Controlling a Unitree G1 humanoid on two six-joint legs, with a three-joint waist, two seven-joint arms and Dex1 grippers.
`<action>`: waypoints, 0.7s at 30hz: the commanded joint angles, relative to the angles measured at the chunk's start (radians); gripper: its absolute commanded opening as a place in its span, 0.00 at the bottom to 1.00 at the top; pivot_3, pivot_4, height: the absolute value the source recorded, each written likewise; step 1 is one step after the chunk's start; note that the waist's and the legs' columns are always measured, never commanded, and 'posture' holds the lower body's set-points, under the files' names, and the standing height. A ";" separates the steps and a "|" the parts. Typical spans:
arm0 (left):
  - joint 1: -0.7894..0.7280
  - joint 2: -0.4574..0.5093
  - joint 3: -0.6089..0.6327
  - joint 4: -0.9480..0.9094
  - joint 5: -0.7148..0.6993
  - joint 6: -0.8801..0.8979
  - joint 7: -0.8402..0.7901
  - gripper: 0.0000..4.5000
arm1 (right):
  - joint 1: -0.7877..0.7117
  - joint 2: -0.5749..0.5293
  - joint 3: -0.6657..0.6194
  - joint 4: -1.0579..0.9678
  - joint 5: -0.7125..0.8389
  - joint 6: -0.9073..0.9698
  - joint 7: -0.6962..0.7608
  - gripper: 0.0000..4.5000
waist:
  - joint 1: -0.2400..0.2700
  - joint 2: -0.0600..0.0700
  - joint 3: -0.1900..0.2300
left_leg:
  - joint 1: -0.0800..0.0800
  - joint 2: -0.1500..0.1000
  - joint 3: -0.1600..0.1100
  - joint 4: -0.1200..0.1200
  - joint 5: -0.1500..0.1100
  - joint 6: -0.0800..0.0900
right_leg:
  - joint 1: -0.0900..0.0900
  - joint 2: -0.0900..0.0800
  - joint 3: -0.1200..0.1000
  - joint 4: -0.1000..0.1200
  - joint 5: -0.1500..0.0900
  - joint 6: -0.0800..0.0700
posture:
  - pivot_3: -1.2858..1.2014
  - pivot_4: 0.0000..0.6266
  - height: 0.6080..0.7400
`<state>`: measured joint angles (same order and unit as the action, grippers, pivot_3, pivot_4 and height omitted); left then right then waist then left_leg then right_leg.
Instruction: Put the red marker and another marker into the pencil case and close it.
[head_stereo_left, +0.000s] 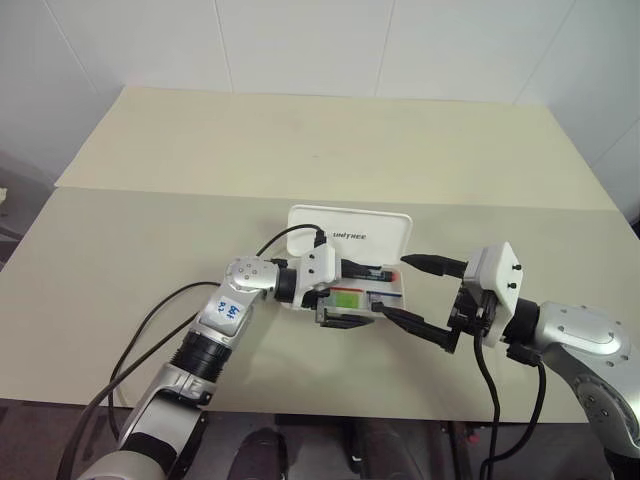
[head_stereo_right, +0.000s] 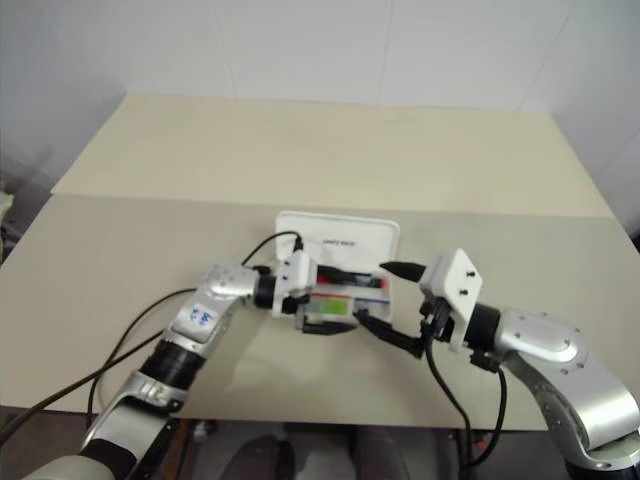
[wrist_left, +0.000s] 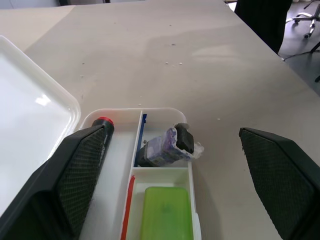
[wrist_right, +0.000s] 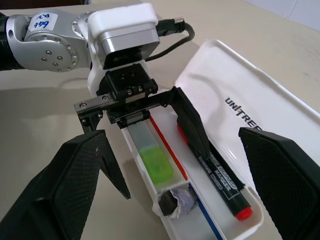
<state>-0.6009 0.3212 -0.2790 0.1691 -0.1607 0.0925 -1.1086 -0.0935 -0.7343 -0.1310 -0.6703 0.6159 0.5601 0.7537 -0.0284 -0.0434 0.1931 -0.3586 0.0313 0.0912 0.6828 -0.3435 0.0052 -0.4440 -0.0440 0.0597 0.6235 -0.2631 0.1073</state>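
Table (head_stereo_left: 150, 180) first: pale, carrying the pencil case (head_stereo_left: 350, 232) near its middle, lid thrown back, ready for closing. Left gripper (wrist_right: 145, 125) poised over the case's tray, jaws spread wide, holding nothing. Right gripper (head_stereo_left: 425, 295) waiting just beside the case's end, jaws equally apart, empty. Inside the case: red marker (wrist_right: 220, 182) along the lid-side channel, lime-green block (wrist_right: 156, 165) in the neighbouring compartment. Probably only the lid left.

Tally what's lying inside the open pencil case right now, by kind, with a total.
Red-capped markers: 1, the red marker
Green blocks: 1, the lime block
Thin sticks: 2, red stick, blue stick
Black-and-purple clumps, kind unclear: 1
Total: 5
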 joint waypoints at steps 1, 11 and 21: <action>0.024 0.037 0.081 -0.047 -0.080 -0.003 -0.023 1.00 | -0.006 0.003 -0.012 -0.017 0.014 -0.017 0.003 1.00 | -0.001 0.000 0.000 | 0.000 0.000 0.000 0.000 0.000 0.000 | 0.000 0.000 0.000 0.000 0.000 0.000 | 0.52 0.24 1.00; 0.019 0.123 0.129 0.038 -0.094 -0.040 -0.084 0.56 | -0.005 -0.009 -0.014 -0.007 0.007 -0.018 0.012 1.00 | 0.003 0.000 0.000 | 0.000 0.000 0.000 0.000 0.000 0.000 | 0.000 -0.001 -0.001 0.000 0.000 0.000 | 0.52 0.24 1.00; -0.030 0.012 0.040 0.089 -0.054 -0.065 -0.081 0.00 | 0.002 -0.016 -0.022 -0.001 -0.007 -0.026 0.023 1.00 | 0.003 0.000 0.000 | -0.001 0.000 0.000 0.000 0.000 0.001 | 0.000 -0.001 -0.001 -0.001 0.000 0.000 | 0.52 0.24 1.00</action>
<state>-0.6115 0.3432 -0.2258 0.2624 -0.2237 0.0423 -1.1925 -0.0929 -0.7389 -0.1301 -0.6574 0.6033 0.5483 0.7724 -0.0258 -0.0434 0.1930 -0.3596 0.0309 0.0910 0.6829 -0.3438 0.0063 -0.4439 -0.0445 0.0584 0.6223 -0.2626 0.1076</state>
